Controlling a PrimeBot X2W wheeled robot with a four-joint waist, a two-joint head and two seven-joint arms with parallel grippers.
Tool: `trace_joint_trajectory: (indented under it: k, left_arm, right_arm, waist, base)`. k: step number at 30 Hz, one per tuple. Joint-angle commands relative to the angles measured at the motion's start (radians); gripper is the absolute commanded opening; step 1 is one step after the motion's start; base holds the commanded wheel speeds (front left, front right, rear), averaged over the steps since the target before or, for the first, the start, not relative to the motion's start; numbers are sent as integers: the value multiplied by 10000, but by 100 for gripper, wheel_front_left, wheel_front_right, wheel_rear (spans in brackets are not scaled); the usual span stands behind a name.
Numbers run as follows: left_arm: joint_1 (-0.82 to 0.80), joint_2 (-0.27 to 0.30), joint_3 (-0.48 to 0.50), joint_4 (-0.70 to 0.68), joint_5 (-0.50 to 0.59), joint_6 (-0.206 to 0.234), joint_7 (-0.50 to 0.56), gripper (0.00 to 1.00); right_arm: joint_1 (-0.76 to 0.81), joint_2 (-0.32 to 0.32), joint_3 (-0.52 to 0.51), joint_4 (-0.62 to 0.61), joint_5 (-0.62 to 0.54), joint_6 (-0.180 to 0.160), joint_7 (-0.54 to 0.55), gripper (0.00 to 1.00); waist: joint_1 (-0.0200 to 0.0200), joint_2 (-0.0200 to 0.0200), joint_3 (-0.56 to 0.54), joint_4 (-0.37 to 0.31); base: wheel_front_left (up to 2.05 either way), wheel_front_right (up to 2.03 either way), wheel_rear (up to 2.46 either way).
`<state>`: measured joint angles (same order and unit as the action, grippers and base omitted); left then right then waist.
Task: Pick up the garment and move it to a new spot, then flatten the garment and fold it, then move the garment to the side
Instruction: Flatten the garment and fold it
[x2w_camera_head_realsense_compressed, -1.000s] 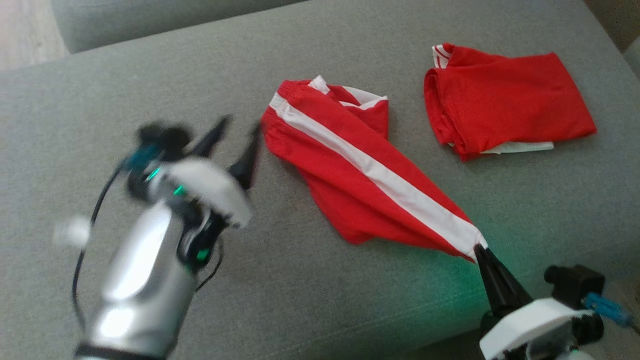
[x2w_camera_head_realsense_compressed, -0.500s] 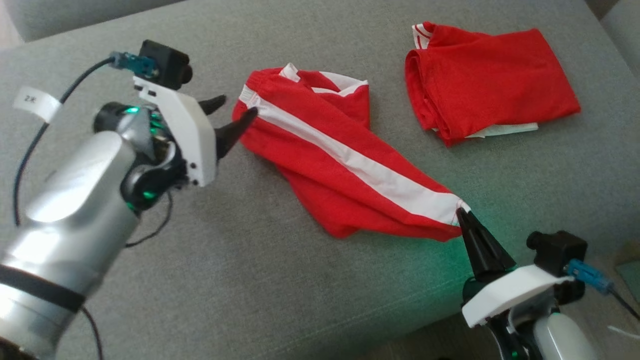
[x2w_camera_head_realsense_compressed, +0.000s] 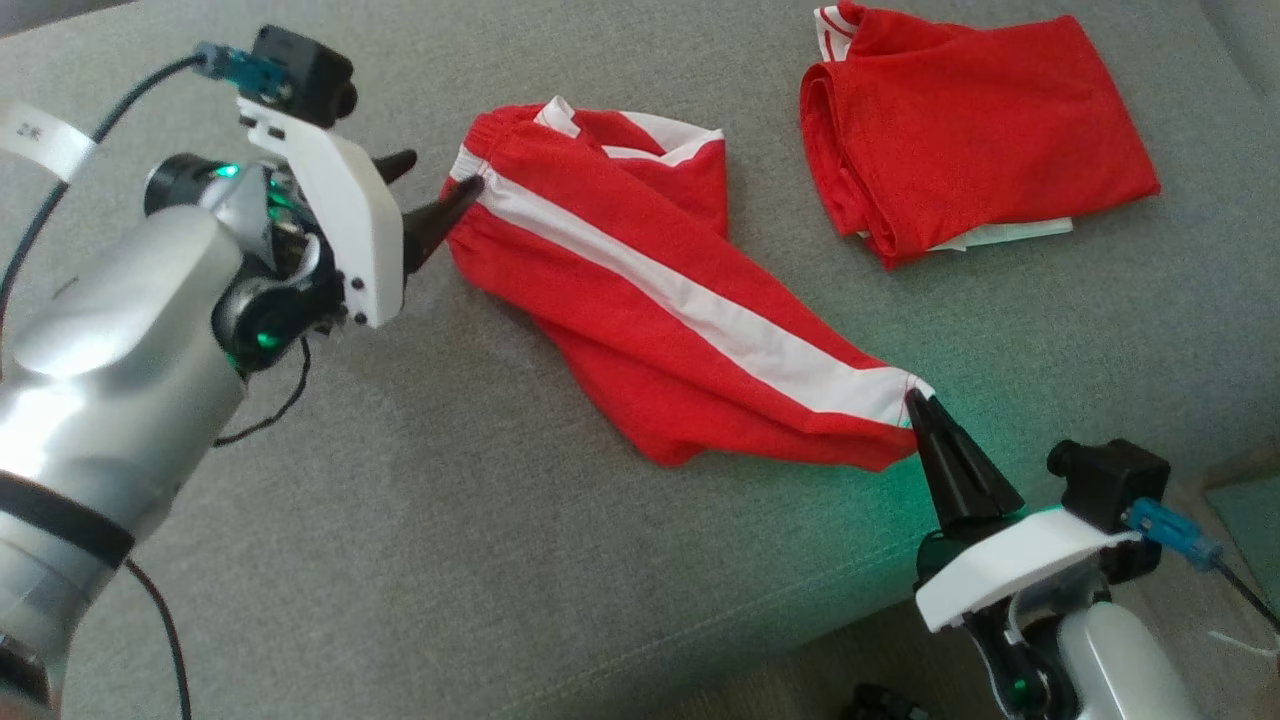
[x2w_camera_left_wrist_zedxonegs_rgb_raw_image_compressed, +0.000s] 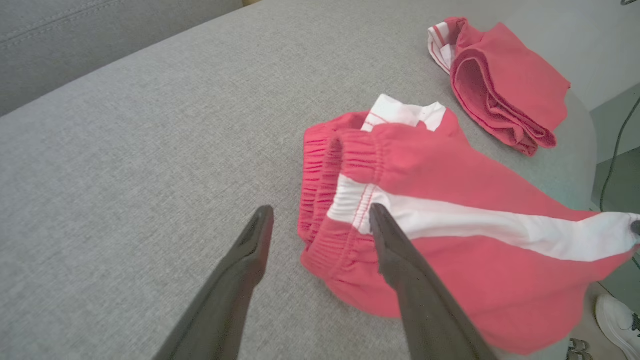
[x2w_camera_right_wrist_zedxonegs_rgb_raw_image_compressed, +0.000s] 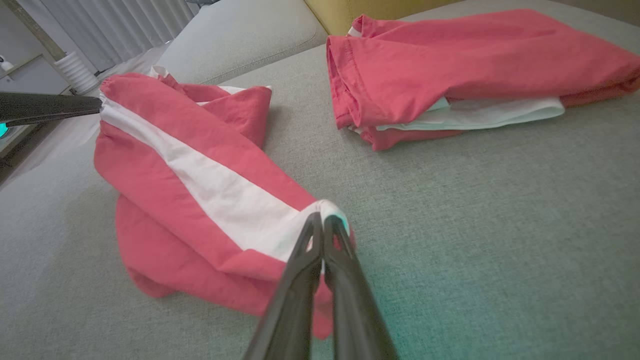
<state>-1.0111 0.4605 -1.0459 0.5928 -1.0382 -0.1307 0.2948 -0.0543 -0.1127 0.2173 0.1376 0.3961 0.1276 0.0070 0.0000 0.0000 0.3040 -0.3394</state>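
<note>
**Right gripper**: the jaws are pressed together on the garment, pinching the hem corner where the white side stripe ends. That corner is lifted slightly off the surface.

**Left gripper**: the jaws are spread wide and hold nothing. One finger lies at the elastic waistband, at the head of the stripe. Contact appears likely but cannot be confirmed. The other finger stands over bare upholstery just beside the waistband.

**Garment:** red shorts in thin woven cloth with a gathered waistband. They are stretched diagonally between the two grippers, with loose folds bunched along the lower side.

**Surface:** grey coarse-weave sofa cushion. Bare room lies to the left of the garment and in front of it. The front edge of the cushion runs just beside the right gripper.

**Adjacent item:** a second red garment lies folded and well apart at the far right, with a white layer showing at its lower edge.

**Markings:** a white tag on the left arm's cable carries two characters, too small to read reliably.
</note>
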Motion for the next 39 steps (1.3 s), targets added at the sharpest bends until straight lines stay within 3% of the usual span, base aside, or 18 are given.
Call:
trace_joint_trajectory:
  k: [1, 16, 17, 18, 19, 27, 39]
  left_arm:
    - [-841, 335, 193, -54, -198, 1, -176, 100]
    - [-1517, 232, -1275, 11, -1577, 0, -634, 100]
    - [-1543, 236, -1351, -11, -1685, 0, -640, 75]
    - [-1572, 241, -1419, -40, -1782, 0, -673, 29]
    - [-1596, 244, -1467, -66, -1877, 0, -741, 0]
    - [-1659, 205, -1597, -275, -2624, 0, -1633, 0]
    - [-1827, 231, -1082, -894, -3390, 0, -3981, 0]
  right_arm:
    - [-346, -90, 189, -264, 41, 31, -157, 0]
    - [-546, -33, 179, -70, -21, 31, -240, 0]
    - [-557, -30, 182, -60, -25, 31, -247, 0]
    - [-568, -27, 181, -49, -29, 31, -256, 0]
    - [-582, -24, 175, -38, -32, 31, -265, 0]
    - [-990, -230, -202, -196, -165, 31, -475, 0]
    - [-3147, -1357, -806, -874, -363, 31, -355, 0]
  waist:
    - [0, 0, 77, -23]
    - [0, 0, 202, -76]
    - [0, 0, 210, -75]
    - [0, 0, 217, -70]
    - [0, 0, 222, -62]
    - [0, 0, -66, 335]
    - [0, 0, -1037, 1611]
  base:
    - [0, 0, 0]
    - [0, 0, 0]
    - [0, 0, 0]
    - [0, 0, 0]
    - [0, 0, 0]
    - [0, 0, 0]
    - [0, 0, 0]
